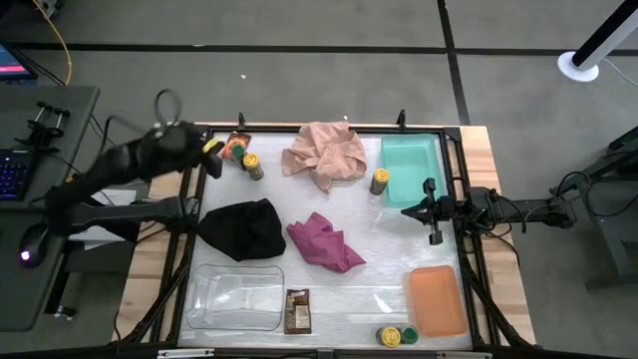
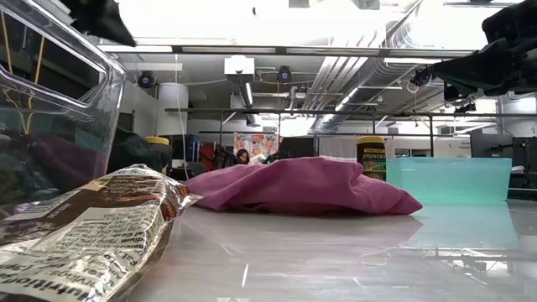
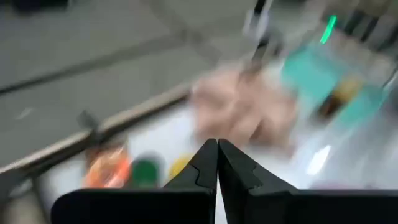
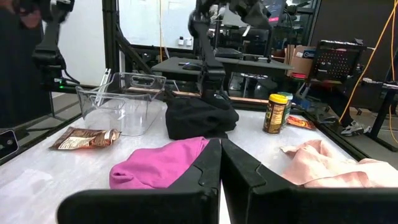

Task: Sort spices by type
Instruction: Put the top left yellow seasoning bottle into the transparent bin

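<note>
The table [image 1: 379,299] carries my spices scattered: the orange-red packet [image 1: 235,146] and a green-lidded jar and yellow-lidded jar [image 1: 252,165] at the far left corner, another yellow-lidded jar [image 1: 380,179] touching the teal tray [image 1: 409,165], the dark brown packet [image 1: 297,310] by the near edge, a jar pair [image 1: 398,336] nearer the near right corner. My left gripper [image 3: 217,163] hovers clenched over the far left corner; my right gripper [image 4: 221,163], pressed closed, hangs by the right edge.

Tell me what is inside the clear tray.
The clear tray looks empty; the table shows through its bottom. The dark brown packet lies just outside, beside its wall. Nothing covers it in the high view.
</note>
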